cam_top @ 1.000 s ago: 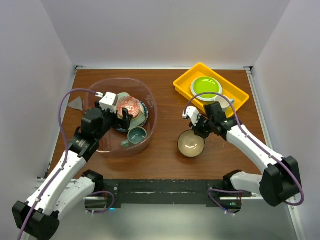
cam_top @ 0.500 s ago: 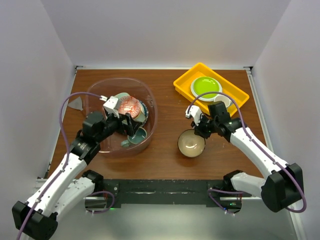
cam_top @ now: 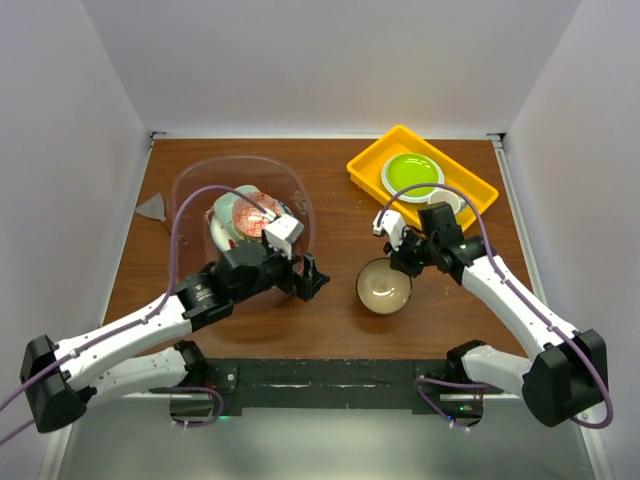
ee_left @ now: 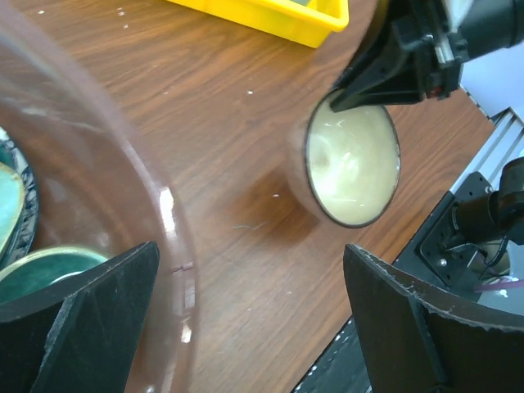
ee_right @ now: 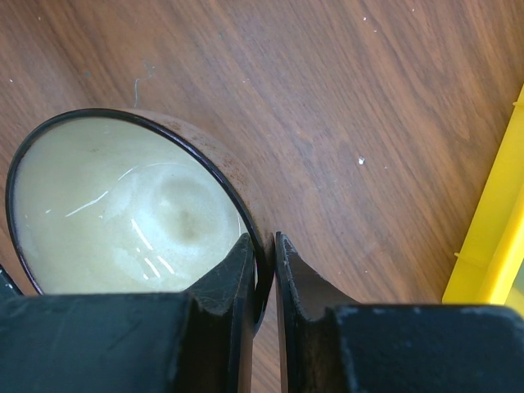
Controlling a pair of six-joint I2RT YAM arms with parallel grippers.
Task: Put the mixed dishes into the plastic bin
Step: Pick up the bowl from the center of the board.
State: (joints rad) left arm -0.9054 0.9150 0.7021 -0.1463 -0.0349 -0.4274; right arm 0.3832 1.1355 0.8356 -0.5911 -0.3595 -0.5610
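Note:
A brown bowl with a cream inside (cam_top: 383, 288) is held tilted above the table right of the plastic bin (cam_top: 195, 195). My right gripper (cam_top: 402, 264) is shut on the bowl's far-right rim, one finger inside and one outside, as the right wrist view shows (ee_right: 266, 254) on the bowl (ee_right: 123, 213). My left gripper (cam_top: 311, 278) is open and empty, just outside the bin's right wall, its jaws wide apart (ee_left: 250, 270). Patterned plates (cam_top: 240, 212) lie in the bin. A teal mug's rim (ee_left: 33, 274) shows inside the bin wall (ee_left: 123, 180). The bowl (ee_left: 352, 164) lies ahead of the left gripper.
A yellow tray (cam_top: 470, 205) at the back right holds a lime-green plate (cam_top: 412, 172) and a small white cup (cam_top: 447, 202). The tray's edge (ee_right: 491, 246) is close to the right gripper. A grey triangular piece (cam_top: 153, 207) lies left of the bin.
My left arm has swung out of the bin to the right and now reaches past its right wall, open. The right gripper stays at the bowl's rim, barely moved.

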